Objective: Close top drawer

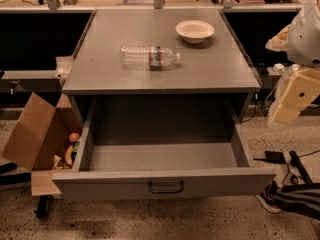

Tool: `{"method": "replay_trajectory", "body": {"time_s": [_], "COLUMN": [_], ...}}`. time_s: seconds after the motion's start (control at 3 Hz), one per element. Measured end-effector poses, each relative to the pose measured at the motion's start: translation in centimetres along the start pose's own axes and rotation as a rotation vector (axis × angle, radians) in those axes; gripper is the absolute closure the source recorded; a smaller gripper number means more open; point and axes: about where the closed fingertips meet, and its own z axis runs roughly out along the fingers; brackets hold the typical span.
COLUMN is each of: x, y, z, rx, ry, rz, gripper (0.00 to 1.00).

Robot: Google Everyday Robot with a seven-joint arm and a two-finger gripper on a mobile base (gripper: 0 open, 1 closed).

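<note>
Nearest lies the speckled terrazzo floor point(150, 220), and at its lower right corner a person's leg in dark striped trousers ends in a red-and-black shoe point(268, 202). Just above the floor stands the top drawer point(100, 183), a wide, deep grey metal drawer pulled fully out of the cabinet toward the camera, its inside bare and its small dark bail handle point(166, 187) hanging at the middle of the front panel. To the drawer's left, an open brown cardboard box point(27, 136) leans on the floor, touching or nearly touching the drawer's side, with a few small coloured items inside. To the right, black cables and a small dark flat device point(275, 157) lie on the floor. Higher on the right, well apart from the drawer's handle, the pale yellowish gripper point(293, 101) hangs below the robot's white arm point(306, 34); it is fully open, and it holds nothing visible. Beyond the drawer, the flat grey metal cabinet top point(100, 71) carries a clear plastic water bottle point(149, 57) lying on its side and, farther back to the right, a shallow off-white bowl point(194, 31). Farthest, a cluttered light counter point(125, 6) runs across the back.
</note>
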Motion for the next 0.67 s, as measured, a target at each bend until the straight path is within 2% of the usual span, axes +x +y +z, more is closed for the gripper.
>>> {"method": "replay_trajectory", "body": {"time_s": [0.67], "x": [-0.23], "y": [0.25], "z": [0.56], "rx": [0.005], "ry": [0.009], "rz": [-0.012], "gripper": [0.00]}}
